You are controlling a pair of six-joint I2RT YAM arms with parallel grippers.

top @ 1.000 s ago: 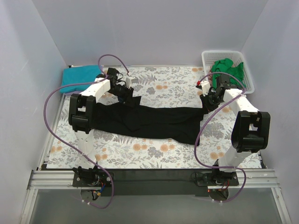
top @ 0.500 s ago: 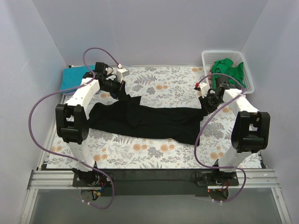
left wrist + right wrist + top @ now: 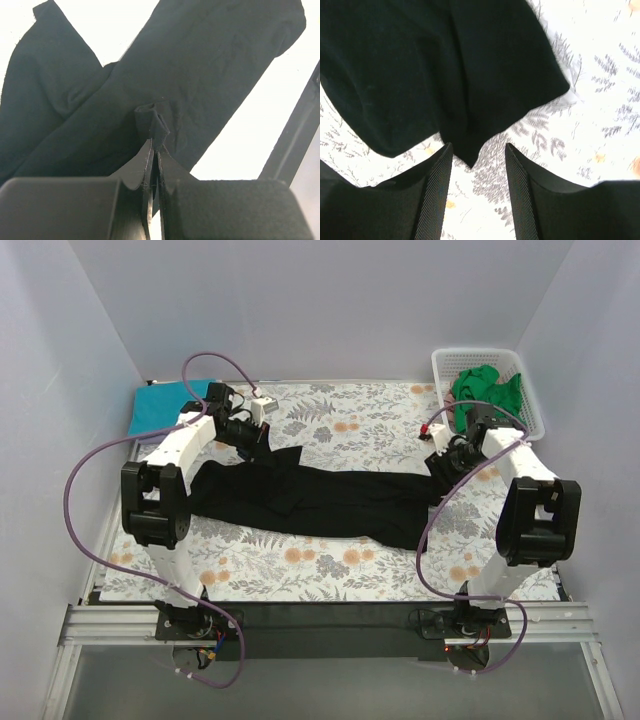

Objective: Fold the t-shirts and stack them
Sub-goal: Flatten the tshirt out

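Note:
A large black t-shirt (image 3: 330,502) lies stretched left to right across the fern-print table cover (image 3: 360,425). My left gripper (image 3: 264,444) is at its back left end, shut on a pinched fold of the black cloth (image 3: 152,125), and the shirt (image 3: 200,75) hangs below it. My right gripper (image 3: 440,468) hovers over the shirt's right end with its jaws open. In the right wrist view a corner of the black shirt (image 3: 445,65) lies flat on the cover between the fingers of that gripper (image 3: 477,150), apart from both. A folded teal t-shirt (image 3: 165,405) rests at the back left.
A white lattice basket (image 3: 440,368) at the back right corner holds crumpled green t-shirts (image 3: 487,390). Grey walls close in the table on three sides. A black rail (image 3: 330,625) runs along the near edge by the arm bases.
My right gripper has opened and let go of the shirt's right end, which now lies flat. My left gripper closed on the shirt's left end and pulled it up and toward the back left.

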